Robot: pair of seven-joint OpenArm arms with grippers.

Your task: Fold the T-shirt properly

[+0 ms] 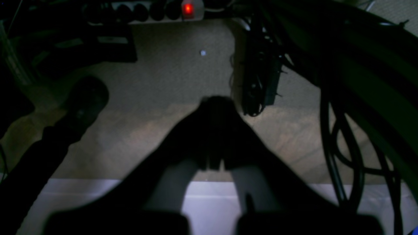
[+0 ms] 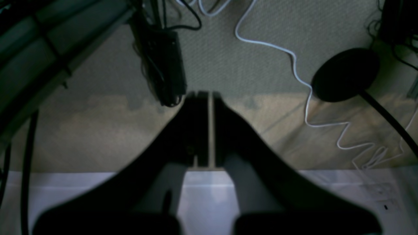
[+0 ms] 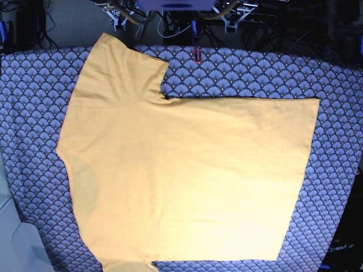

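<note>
the t-shirt (image 3: 187,181) lies flat on the tablecloth (image 3: 34,90), long axis across the base view w/ neck at its left, while left gripper (image 1: 214,104) & right gripper (image 2: 204,98), both pressed together & empty, hang off-table over floor, neither clearly nearer.

Looks like a robotics lab: carpeted floor (image 1: 169,71) strewn with cables (image 2: 303,88), a lit power strip (image 1: 163,9), patterned cloth-covered worktop (image 3: 255,73).

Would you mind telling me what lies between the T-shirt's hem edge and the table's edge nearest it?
Only bare tablecloth beyond the T-shirt, seen in the base view.
</note>
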